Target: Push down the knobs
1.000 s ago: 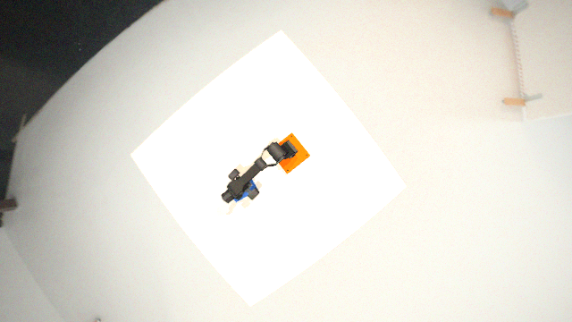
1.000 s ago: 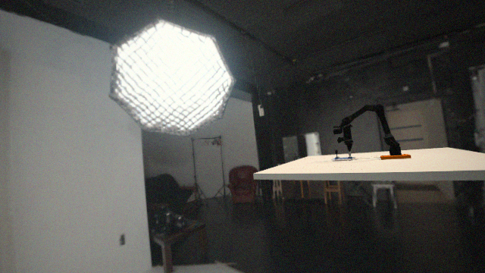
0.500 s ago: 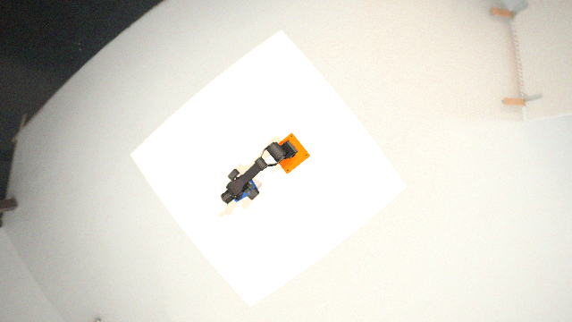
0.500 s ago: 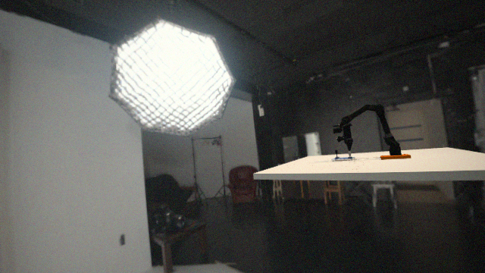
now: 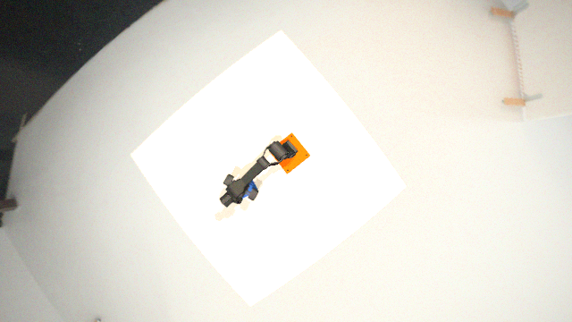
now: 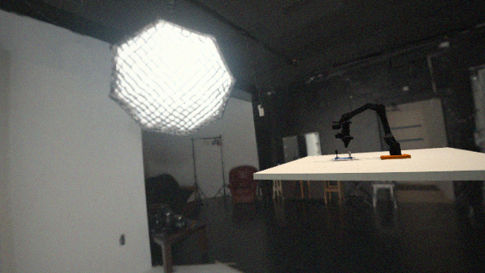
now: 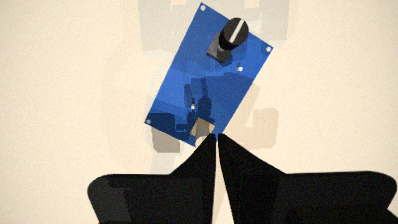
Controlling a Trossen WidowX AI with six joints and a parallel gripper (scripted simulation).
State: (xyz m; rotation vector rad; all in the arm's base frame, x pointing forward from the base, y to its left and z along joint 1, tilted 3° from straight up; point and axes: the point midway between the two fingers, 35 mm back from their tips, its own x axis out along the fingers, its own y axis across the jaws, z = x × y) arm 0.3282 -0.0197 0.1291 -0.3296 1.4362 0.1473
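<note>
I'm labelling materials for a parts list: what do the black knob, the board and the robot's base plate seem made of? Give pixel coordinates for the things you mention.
Black knob (image 7: pixel 236 32): probably plastic, dark with a painted-looking white line.
Board (image 7: pixel 210 80): likely coated circuit-board laminate, flat, thin and blue.
Base plate (image 5: pixel 298 154) (image 6: pixel 405 156): painted metal or plastic, even orange; the look leaves it open.
</note>
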